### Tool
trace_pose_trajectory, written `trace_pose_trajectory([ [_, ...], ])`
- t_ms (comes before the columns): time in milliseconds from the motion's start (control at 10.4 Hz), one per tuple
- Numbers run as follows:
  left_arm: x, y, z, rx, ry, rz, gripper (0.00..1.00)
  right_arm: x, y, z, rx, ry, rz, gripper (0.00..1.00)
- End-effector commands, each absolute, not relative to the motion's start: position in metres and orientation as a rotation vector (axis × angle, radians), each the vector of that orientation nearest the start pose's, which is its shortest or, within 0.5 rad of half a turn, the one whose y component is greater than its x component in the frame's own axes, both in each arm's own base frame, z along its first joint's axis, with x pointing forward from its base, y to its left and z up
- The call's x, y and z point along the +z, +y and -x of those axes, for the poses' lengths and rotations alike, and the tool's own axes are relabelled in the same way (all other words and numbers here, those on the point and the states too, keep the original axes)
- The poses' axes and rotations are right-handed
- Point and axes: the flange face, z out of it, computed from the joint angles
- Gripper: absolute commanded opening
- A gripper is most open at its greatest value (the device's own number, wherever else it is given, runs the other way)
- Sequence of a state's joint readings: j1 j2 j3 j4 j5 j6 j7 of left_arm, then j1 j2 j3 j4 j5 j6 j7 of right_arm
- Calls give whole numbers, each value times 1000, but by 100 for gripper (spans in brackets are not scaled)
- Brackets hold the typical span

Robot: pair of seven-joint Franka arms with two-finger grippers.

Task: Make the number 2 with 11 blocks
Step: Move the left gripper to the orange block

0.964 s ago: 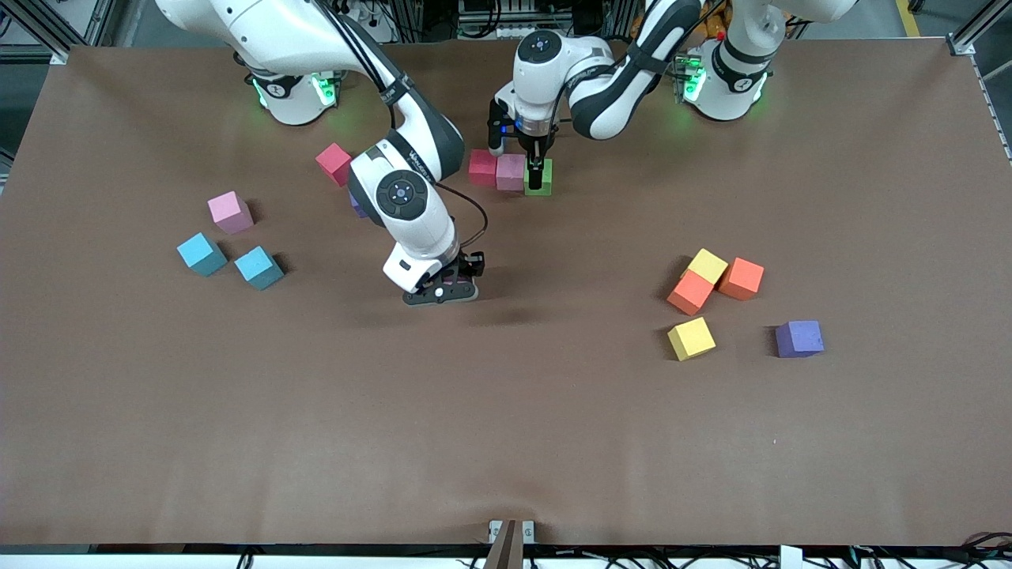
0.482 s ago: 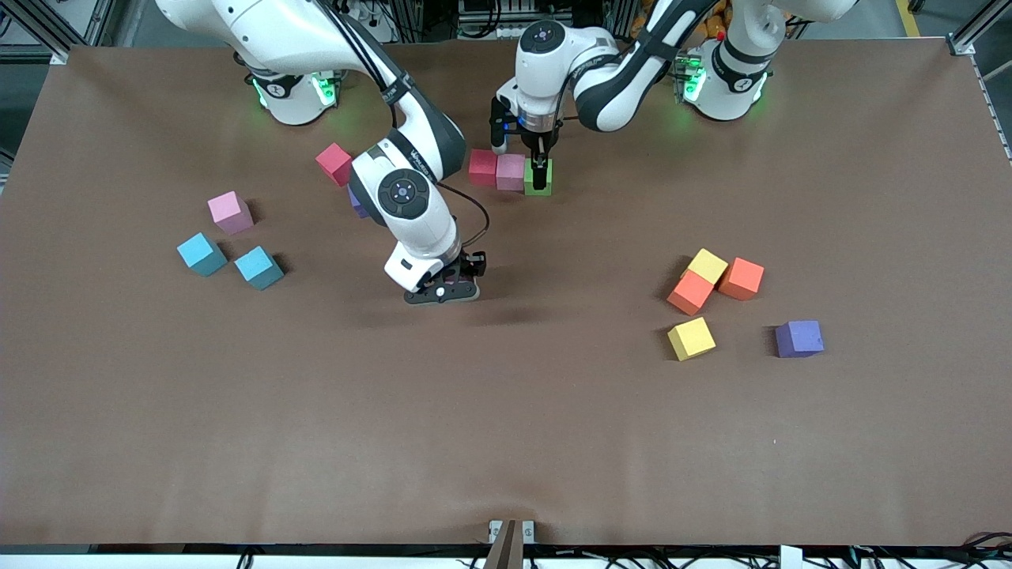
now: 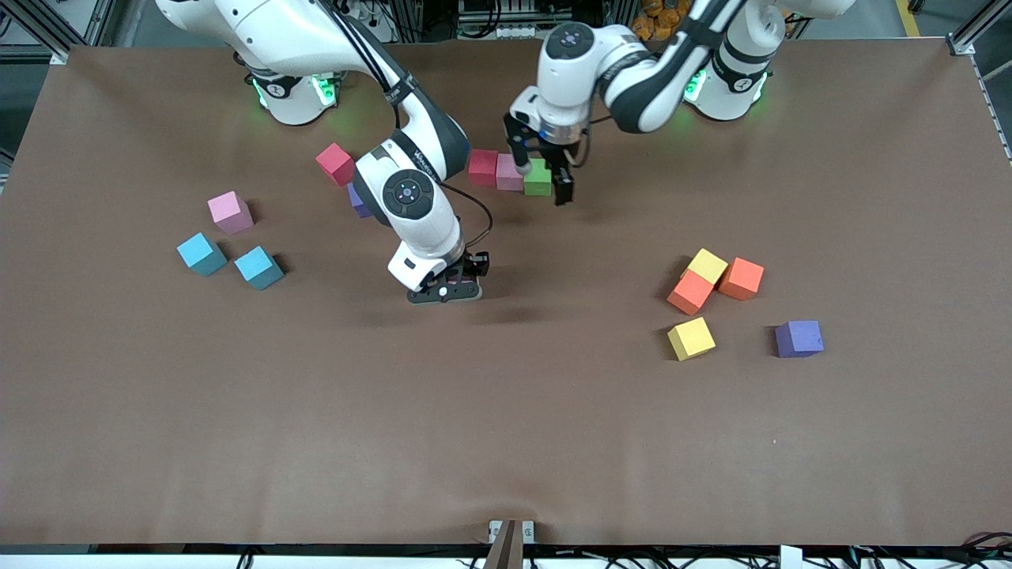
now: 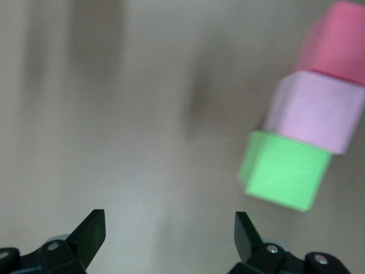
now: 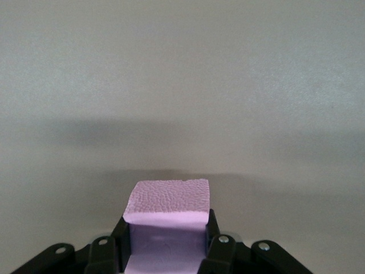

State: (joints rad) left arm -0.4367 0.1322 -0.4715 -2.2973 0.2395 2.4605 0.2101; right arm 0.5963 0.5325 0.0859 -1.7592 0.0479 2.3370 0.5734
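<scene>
A red block (image 3: 482,167), a pink block (image 3: 510,172) and a green block (image 3: 539,178) stand touching in a row near the robots' bases; the left wrist view shows the green block (image 4: 283,170) too. My left gripper (image 3: 545,182) is open and empty, raised over the green block's end of the row; it also shows in its wrist view (image 4: 168,224). My right gripper (image 3: 444,291) is shut on a pale pink block (image 5: 166,200), low over bare table, nearer the camera than the row.
Toward the right arm's end lie a red block (image 3: 334,163), a pink block (image 3: 229,212), two light blue blocks (image 3: 201,254) and a half-hidden purple block (image 3: 357,202). Toward the left arm's end lie two yellow (image 3: 691,338), two orange (image 3: 690,292) and one purple block (image 3: 798,338).
My left gripper has moved off the green block, risen and shifted a little toward the left arm's end. The green block stays in the row. My right gripper has barely moved.
</scene>
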Motion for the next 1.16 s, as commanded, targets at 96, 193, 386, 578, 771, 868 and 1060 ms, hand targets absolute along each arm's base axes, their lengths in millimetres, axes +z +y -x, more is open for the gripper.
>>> trace_pose_trajectory([
  [96, 353, -335, -428, -111, 1474, 2649, 100, 263, 447, -505, 36, -46, 3050, 34],
  [193, 362, -308, -457, -132, 1359, 2729, 100, 260, 456, -497, 42, -28, 3053, 35],
  [386, 368, -258, -494, -147, 1183, 2804, 100, 246, 476, -477, 67, -17, 3064, 35],
  [578, 359, -225, -521, -126, 1091, 2838, 100, 237, 503, -457, 80, -3, 3066, 37],
  [771, 334, -211, -533, -68, 1048, 2857, 100, 235, 546, -423, 74, 27, 3062, 37],
  [868, 328, -203, -536, -62, 1046, 2850, 100, 234, 556, -410, 68, 2, 3069, 37],
  [1060, 303, -204, -539, -55, 1166, 2819, 100, 233, 568, -388, 81, -23, 3077, 37],
])
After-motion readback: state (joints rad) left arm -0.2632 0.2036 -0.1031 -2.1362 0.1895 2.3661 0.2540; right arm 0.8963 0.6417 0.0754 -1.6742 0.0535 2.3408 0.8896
